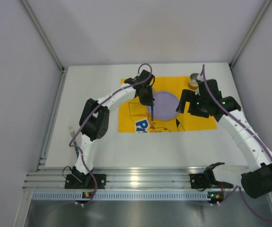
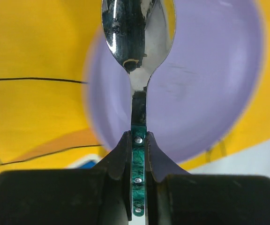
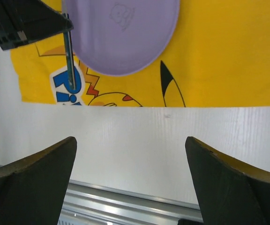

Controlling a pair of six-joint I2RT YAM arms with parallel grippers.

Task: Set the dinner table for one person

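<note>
1. Spoon (image 2: 137,42) is gripped by its green handle between the closed fingers of the left gripper (image 2: 138,140), over the left rim of the purple plate (image 2: 210,84).
2. The plate is laid on the yellow cloth (image 2: 32,47), which is spread on the white dinner table (image 1: 89,85).
3. The right gripper (image 3: 130,140) is held wide apart and empty; bare tabletop is seen below and between its fingers, just beside the cloth's near edge.

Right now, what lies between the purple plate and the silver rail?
In the right wrist view: yellow cloth, then bare white table, between plate and rail.
</note>
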